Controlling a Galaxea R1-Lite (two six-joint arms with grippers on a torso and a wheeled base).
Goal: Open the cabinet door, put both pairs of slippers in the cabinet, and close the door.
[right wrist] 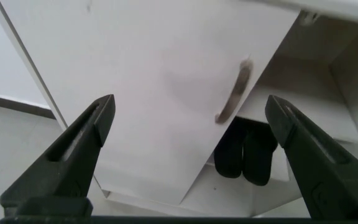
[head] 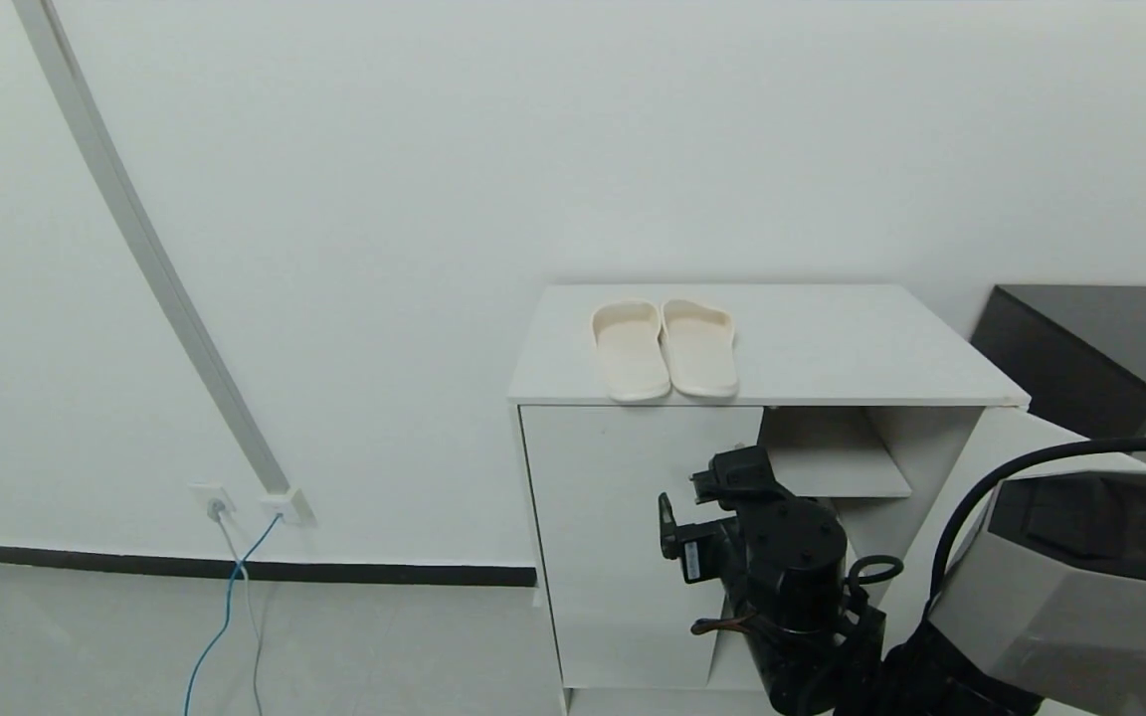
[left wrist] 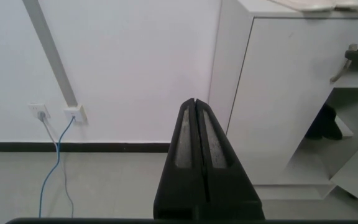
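The right pincer [right wrist: 190, 106] hangs released, its two black fingers [right wrist: 73, 149] spread wide, just before the lower front of the white cabinet [head: 543, 348]. Between those fingers shows the closed left door [right wrist: 148, 74] with its slim upright handle [right wrist: 234, 93] at the edge nearest the opening. The left pincer [left wrist: 194, 107] is clenched on nothing, both fingers pressed flat together, held low to the left of the cabinet and pointing toward the wall. The right door [head: 1041, 443] stands swung open to the right, baring a shelf [head: 832, 457] inside. Below that shelf, on a second shelf, a pair of black slippers [right wrist: 246, 149] stands side by side just past the closed door's edge. A pair of cream slippers [head: 665, 348] lies side by side on the cabinet's top, touching, at its front edge. Left of the cabinet, a wall socket [head: 210, 497] holds a blue cable [head: 220, 617] that trails down to the floor.
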